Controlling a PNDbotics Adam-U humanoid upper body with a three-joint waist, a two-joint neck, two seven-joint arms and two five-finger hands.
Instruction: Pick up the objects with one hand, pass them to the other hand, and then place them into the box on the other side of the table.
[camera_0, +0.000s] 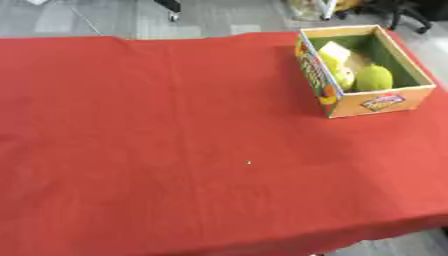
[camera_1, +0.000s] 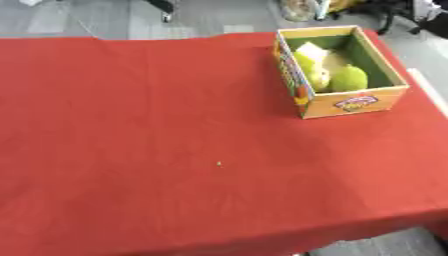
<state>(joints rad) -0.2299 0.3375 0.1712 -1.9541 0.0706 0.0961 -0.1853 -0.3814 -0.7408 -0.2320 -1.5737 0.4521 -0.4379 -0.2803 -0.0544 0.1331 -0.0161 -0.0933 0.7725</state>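
An open cardboard box (camera_0: 378, 103) with a printed orange front and a green inside stands at the far right of the red table. Inside it lie a yellow-green round fruit (camera_0: 374, 77), a pale yellow block (camera_0: 334, 51) and another small yellowish piece (camera_0: 344, 76) against the left wall. No hand or arm of mine shows in either view.
A red cloth (camera_0: 175, 125) covers the whole table. A tiny pale speck (camera_0: 248, 162) lies near its middle. The table's front edge (camera_0: 262, 245) runs askew along the bottom. Grey floor and chair legs (camera_0: 407, 17) show beyond the far edge.
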